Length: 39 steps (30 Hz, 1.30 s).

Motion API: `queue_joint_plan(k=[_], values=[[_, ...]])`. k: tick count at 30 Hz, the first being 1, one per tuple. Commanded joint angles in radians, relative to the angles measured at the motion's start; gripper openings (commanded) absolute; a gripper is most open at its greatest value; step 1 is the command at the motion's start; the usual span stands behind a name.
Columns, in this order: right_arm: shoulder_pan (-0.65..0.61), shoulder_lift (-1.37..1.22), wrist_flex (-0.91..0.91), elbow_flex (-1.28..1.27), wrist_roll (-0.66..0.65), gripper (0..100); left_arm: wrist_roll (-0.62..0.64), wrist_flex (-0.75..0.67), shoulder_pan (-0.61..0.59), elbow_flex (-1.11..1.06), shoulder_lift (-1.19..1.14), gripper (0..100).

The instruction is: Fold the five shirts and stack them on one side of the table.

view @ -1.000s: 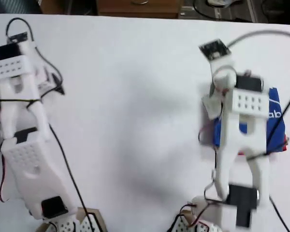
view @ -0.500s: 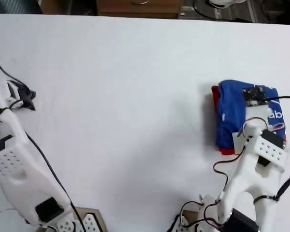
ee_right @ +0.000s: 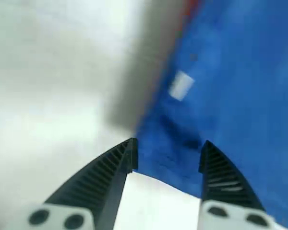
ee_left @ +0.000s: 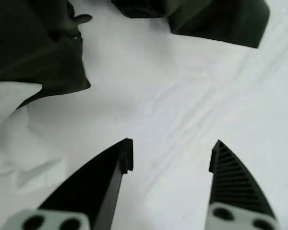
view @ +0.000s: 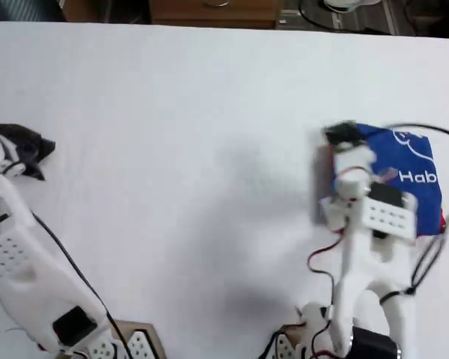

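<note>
A folded blue shirt (view: 408, 176) lies at the table's right side on top of a red shirt (view: 331, 158) whose edge peeks out. My right gripper (view: 343, 138) hovers over the blue shirt's left edge. The right wrist view shows this gripper (ee_right: 169, 155) open just above the blue shirt (ee_right: 230, 96), with nothing between its fingers. At the table's far left edge is my left gripper (view: 26, 149). In its own wrist view it (ee_left: 173, 155) stands open over bare tabletop, with dark cloth (ee_left: 33, 48) and crumpled white cloth (ee_left: 17, 143) just beyond its fingertips.
The white table (view: 194, 149) stretches wide between the two arms. A white tag (ee_right: 181, 85) sits on the blue shirt. Wooden furniture (view: 209, 11) stands beyond the far edge. The arm bases sit at the near edge.
My right arm has swung from the stack's right side to its left edge, uncovering the blue shirt's print. The left arm drew back to the far left edge and has since barely shifted.
</note>
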<state>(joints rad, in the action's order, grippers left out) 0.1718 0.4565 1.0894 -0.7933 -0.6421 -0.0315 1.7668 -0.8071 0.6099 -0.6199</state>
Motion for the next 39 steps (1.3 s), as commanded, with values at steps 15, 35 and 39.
queue_joint_plan(k=[15, 35, 39], values=[[-0.509, 0.035, -0.061, -0.012, 0.097, 21.2, -0.287, -0.222, -0.410, 0.050, 0.025, 28], [-0.506, 0.036, -0.035, -0.029, 0.098, 21.2, -0.416, -0.480, -0.402, 0.074, -0.187, 1], [-0.506, 0.035, -0.047, -0.061, 0.098, 21.2, -0.379, -0.333, -0.371, 0.194, -0.130, 2]])
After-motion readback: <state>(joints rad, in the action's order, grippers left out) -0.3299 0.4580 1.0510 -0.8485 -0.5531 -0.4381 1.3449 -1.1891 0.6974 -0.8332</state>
